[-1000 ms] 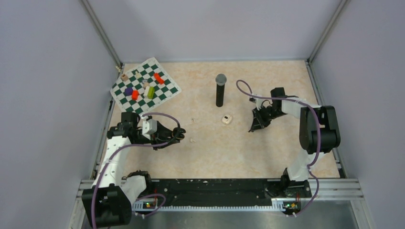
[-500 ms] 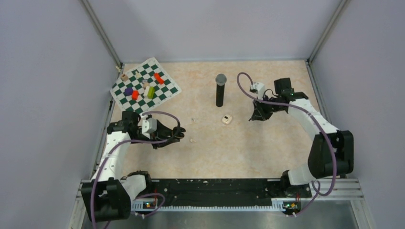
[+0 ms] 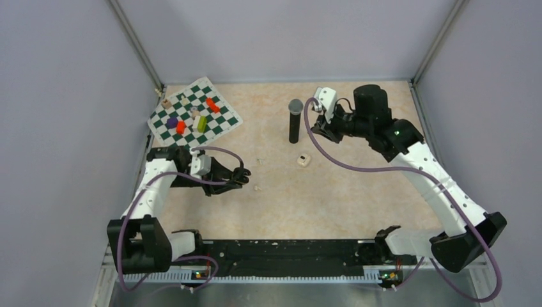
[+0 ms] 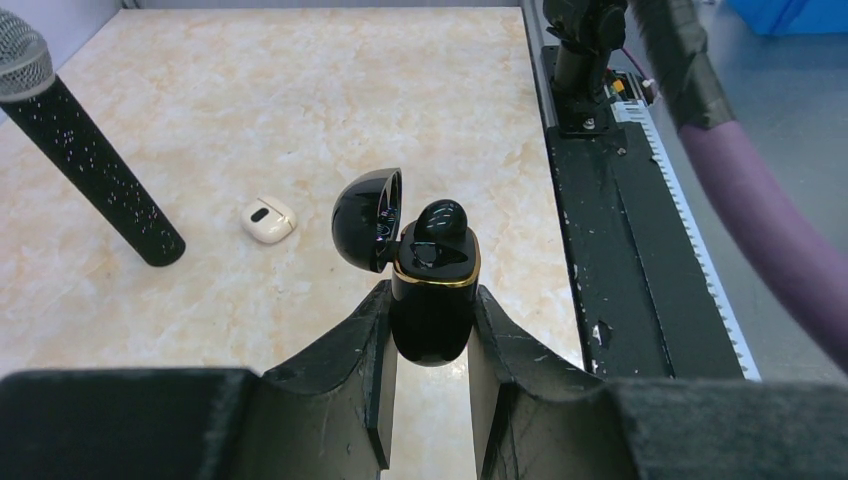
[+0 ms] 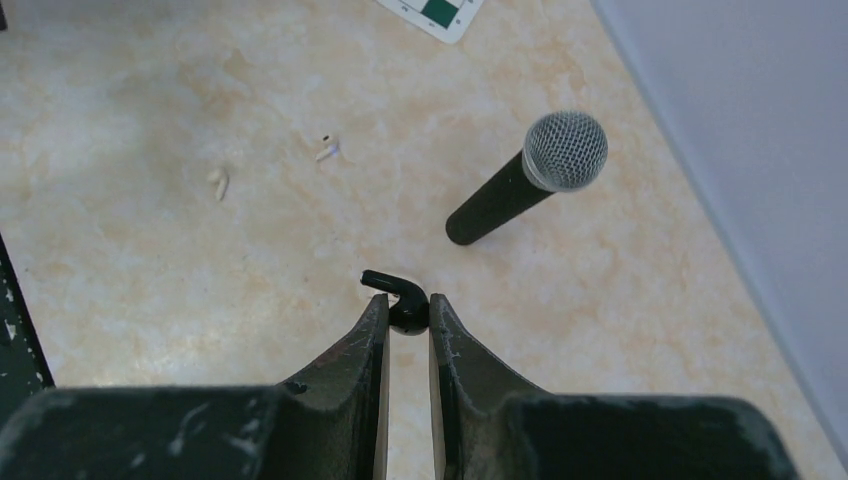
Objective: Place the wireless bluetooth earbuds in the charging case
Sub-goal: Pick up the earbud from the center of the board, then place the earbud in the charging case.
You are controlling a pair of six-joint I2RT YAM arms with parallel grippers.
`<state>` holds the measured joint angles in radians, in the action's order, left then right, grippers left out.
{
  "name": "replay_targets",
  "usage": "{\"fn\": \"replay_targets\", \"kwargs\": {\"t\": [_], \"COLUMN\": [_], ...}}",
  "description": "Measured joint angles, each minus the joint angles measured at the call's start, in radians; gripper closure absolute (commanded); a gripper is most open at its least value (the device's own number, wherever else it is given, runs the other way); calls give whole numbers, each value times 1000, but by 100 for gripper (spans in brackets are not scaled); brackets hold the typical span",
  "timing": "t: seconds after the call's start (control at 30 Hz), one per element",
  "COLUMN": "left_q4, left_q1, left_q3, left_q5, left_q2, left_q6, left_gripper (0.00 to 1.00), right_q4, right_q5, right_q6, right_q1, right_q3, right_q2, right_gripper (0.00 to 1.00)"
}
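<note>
Two grips share the job — our left jaws clamp the open black case (image 4: 432, 310), mouth facing outward to receive; our right jaws pinch a black earbud (image 5: 405, 305) at their tips, free for seating.

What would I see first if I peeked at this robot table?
On the left, the left gripper holds a little black charging case with its lid open and one bud already inside. The right gripper pinches a tiny black earbud beside the tall black microphone at the back. A green chess mat with colourful blocks lies in the far left corner.
</note>
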<state>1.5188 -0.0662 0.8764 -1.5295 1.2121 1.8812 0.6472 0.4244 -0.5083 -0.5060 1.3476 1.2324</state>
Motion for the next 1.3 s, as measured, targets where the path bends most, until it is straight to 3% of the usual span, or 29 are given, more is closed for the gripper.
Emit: {"fn": "replay_targets", "kwargs": {"t": [0.3, 0.47, 0.63, 0.87, 1.1, 1.3], "left_q4": [26, -97, -406, -1055, -1664, -1837], "left_q1": [97, 146, 196, 304, 328, 373], "left_q3": [132, 194, 162, -63, -178, -193], "left_q5": [71, 175, 245, 407, 516, 559], "left_q2": [17, 26, -41, -192, -165, -134], "left_q6": [-19, -222, -565, -1101, -1609, -1782], "left_gripper": [100, 100, 100, 100, 100, 100], "right_q4": [5, 15, 21, 21, -42, -137], "right_q5": [-78, -111, -127, -150, -199, -231], "right_q6": [0, -5, -4, -2, -7, -17], "right_q1": [-127, -150, -151, -168, -218, -289], "right_q3": [82, 82, 82, 82, 67, 24], "right_q2": [9, 11, 12, 12, -19, -61], "right_gripper": [92, 92, 92, 92, 92, 92]}}
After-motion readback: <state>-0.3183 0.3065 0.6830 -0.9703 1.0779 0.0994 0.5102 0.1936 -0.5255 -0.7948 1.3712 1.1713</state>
